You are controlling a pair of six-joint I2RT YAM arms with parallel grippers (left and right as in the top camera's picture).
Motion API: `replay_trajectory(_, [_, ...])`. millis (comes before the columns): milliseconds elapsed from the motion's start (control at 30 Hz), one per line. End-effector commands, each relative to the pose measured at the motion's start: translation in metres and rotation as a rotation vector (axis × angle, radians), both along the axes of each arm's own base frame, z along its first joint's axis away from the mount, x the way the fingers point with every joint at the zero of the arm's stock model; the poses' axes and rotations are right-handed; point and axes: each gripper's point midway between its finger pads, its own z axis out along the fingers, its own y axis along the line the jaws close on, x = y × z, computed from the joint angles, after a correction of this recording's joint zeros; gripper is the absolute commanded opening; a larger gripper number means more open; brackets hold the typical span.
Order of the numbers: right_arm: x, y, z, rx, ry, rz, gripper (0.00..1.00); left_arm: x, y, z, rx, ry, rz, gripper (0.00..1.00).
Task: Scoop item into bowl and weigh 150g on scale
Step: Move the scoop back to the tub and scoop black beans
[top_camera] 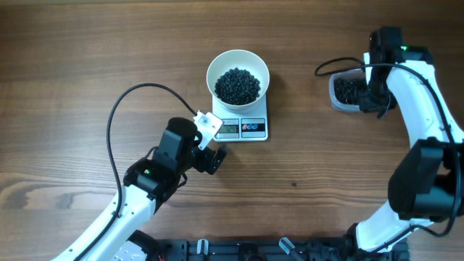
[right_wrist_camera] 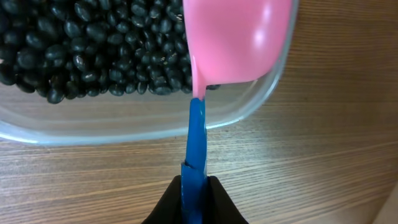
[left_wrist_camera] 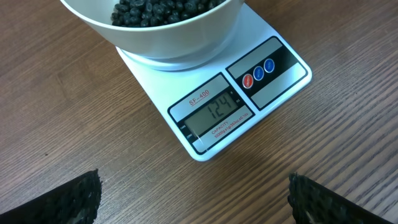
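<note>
Left claw [top_camera: 212, 142] is shown released, its jaws spread wide and empty, low over the wooden worktop [top_camera: 65, 65]. The scale [top_camera: 243, 129] lies just beyond it at about one o'clock, apart from both fingertips [left_wrist_camera: 81, 198]; 124 is shown on the display [left_wrist_camera: 213, 114]. The white bowl [top_camera: 212, 75] is set on the scale's platform at twelve o'clock from the display and is partly filled with black beans [top_camera: 238, 85].

Bare worktop is seen at nine o'clock of the scale and again at three o'clock, between the scale and the clear tub [top_camera: 335, 96], which stands well apart toward the right edge. More beans are held in the tub.

Right claw [right_wrist_camera: 194, 200] is pictured clenched on the blue handle of a pink scoop [right_wrist_camera: 239, 37]. The cup is held at twelve to one o'clock from the claw, over the tub's end and rim. What the cup contains cannot be told.
</note>
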Motion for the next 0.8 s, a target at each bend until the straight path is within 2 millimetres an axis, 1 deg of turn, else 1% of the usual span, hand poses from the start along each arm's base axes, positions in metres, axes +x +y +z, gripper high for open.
replay_trajectory(0, [-0.002,-0.008,-0.005,-0.039,0.025,-0.003,0.04,0.001,0.004,-0.001,0.008,-0.001,0.010,1.00])
replay_trajectory(33, [-0.002,-0.007,-0.005,-0.033,0.026,-0.001,0.04,0.001,0.004,-0.001,0.008,-0.001,0.010,1.00])
replay_trajectory(100, [-0.003,0.005,-0.009,0.041,0.039,0.041,0.04,0.001,0.004,-0.001,0.008,-0.001,0.010,1.00])
replay_trajectory(167, [-0.004,0.013,-0.011,0.088,0.047,0.052,0.04,0.001,0.004,-0.001,0.008,-0.001,0.010,1.00])
replay_trajectory(433, [-0.015,0.021,-0.014,0.133,0.090,0.057,0.04,0.001,0.004,-0.001,0.008,-0.001,0.010,1.00])
replay_trajectory(633, [-0.017,0.042,-0.020,0.256,0.110,0.087,0.04,0.001,0.004,-0.001,0.008,-0.001,0.010,1.00])
replay_trajectory(767, [-0.018,0.056,-0.021,0.340,0.110,0.103,0.04,0.001,0.004,-0.001,0.008,-0.001,0.010,1.00])
